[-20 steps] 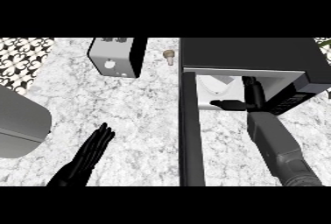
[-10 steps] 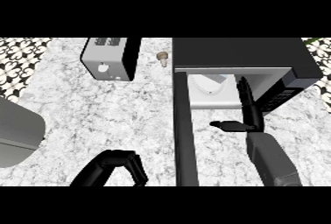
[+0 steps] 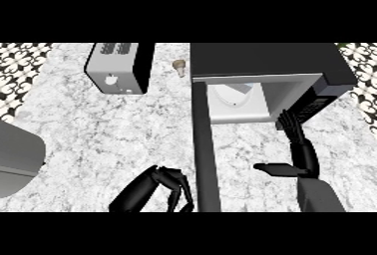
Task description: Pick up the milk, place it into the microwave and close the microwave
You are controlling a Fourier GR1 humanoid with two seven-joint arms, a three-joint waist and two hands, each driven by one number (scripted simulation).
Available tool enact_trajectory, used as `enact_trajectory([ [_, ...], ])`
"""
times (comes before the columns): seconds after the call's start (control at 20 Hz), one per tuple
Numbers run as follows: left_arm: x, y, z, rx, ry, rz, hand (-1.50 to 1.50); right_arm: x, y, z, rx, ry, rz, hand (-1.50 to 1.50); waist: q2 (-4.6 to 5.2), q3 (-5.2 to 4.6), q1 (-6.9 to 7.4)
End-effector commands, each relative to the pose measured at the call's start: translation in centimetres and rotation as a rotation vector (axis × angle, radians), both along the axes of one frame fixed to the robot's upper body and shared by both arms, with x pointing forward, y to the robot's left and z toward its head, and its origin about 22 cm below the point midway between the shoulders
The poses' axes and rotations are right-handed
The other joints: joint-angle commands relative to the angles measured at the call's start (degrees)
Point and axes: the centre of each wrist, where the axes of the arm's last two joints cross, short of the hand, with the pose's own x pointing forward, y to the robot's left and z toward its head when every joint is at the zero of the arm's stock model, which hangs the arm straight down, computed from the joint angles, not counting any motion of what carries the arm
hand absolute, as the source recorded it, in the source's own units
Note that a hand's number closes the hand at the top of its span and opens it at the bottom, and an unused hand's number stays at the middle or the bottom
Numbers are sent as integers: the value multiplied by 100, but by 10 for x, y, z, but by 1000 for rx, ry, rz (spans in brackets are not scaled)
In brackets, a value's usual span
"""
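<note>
The milk sits half hidden inside the open microwave. Right robot hand is released, empty; left robot hand is clenched beside the door.

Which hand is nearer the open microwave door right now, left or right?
Left. The left hand, fingers curled, sits right beside the microwave door on its left side. The right hand, fingers straight, is farther off, to the door's right, in front of the microwave opening.

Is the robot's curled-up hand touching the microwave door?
Cannot tell. In the head view, the left hand curls right beside the open microwave door, its fingers ending at the door's edge, but looking from above shows no plain gap or contact.
</note>
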Motion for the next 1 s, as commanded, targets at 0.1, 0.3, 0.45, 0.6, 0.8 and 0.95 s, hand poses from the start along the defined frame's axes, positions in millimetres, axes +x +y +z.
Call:
enact_trajectory([
  [0.1, 0, -35, -21, 62, 41, -129, 150, -55, -19, 9, -4, -29, -2, -150, 16, -3, -21],
  [0.3, 2, -52, -47, 60, 91, -155, 150, -71, -24, 40, 12, -71, -11, -150, 39, -9, -70],
  [0.45, -16, -80, -55, 76, 64, -233, 150, -98, -41, 53, 4, -64, -21, -150, 53, -3, -45],
  [0.6, -16, -92, -56, 117, 40, -262, 150, -131, -62, 77, -3, -96, -46, -150, 51, 0, -61],
  [0.8, -16, -114, -65, 160, 17, -238, 150, -132, -53, 100, 14, -111, -19, -150, 86, -5, -135],
  [0.95, -21, -127, -53, 133, 38, -173, 150, -136, -62, 123, 57, -117, 22, -150, 90, -6, -197],
])
